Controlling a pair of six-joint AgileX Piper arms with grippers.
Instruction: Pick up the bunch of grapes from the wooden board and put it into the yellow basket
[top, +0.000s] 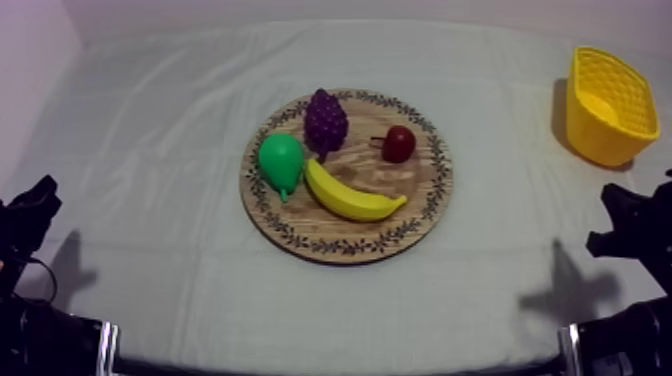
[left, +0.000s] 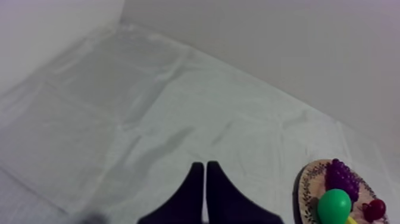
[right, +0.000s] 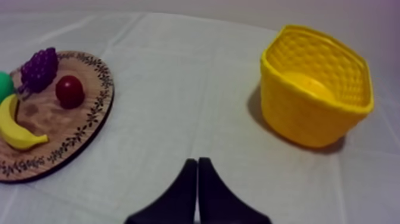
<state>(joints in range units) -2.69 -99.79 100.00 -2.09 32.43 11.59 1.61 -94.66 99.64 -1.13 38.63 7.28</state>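
Note:
A purple bunch of grapes (top: 325, 120) lies at the far side of the round wooden board (top: 425, 205) in the middle of the table. The grapes (left: 341, 177) (right: 39, 67) sit between a green pear and a small red fruit. The yellow basket (top: 608, 105) (right: 315, 83) stands at the far right, nothing in it. My left gripper (top: 35, 200) rests low at the left edge, its fingers (left: 205, 176) together as a narrow wedge over bare cloth. Low at the right edge sits my right gripper (top: 625, 215), fingers (right: 197, 170) also together, in front of the basket.
On the board (right: 98, 107) also lie a green pear (top: 281, 160), a yellow banana (top: 350, 197) and a small red fruit (top: 398, 143). Pale walls close the table at the back and left. Bare cloth lies between the board and the basket.

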